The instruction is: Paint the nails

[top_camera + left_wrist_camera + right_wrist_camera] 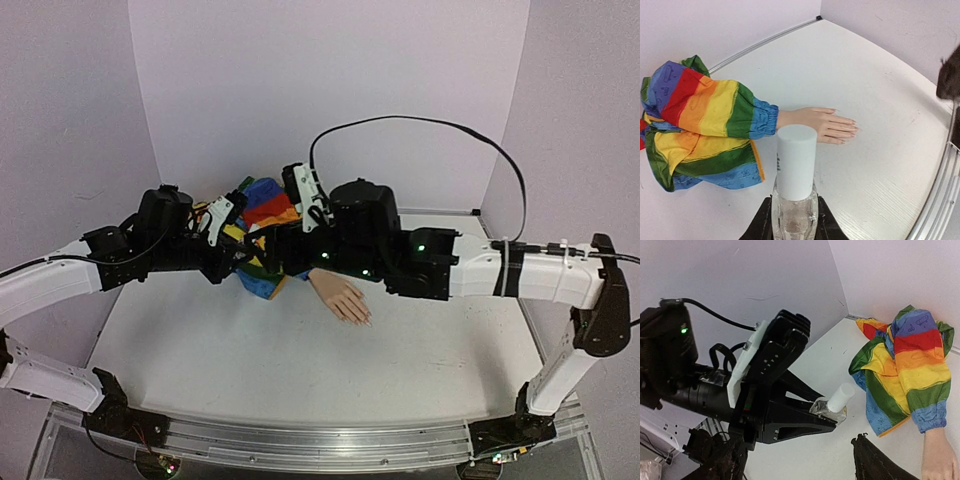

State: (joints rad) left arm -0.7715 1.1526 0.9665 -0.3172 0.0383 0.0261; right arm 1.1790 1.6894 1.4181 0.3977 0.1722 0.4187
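The left tool (794,225) clamped the bottle (794,212), white cap (796,160) on. The right tool (800,460) stood wide, holding nothing. The nails (855,128), on the mannequin hand (822,125) flat on the bench (880,75), appeared unpainted; painting not begun.

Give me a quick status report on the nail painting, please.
Left gripper shut on capped bottle. Right gripper open, empty. Nails on mannequin hand exposed, flat on table. Nothing covering them.

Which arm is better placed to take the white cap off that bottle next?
Likely the right: the right gripper is open and faces the white cap, while the left gripper is shut on the bottle.
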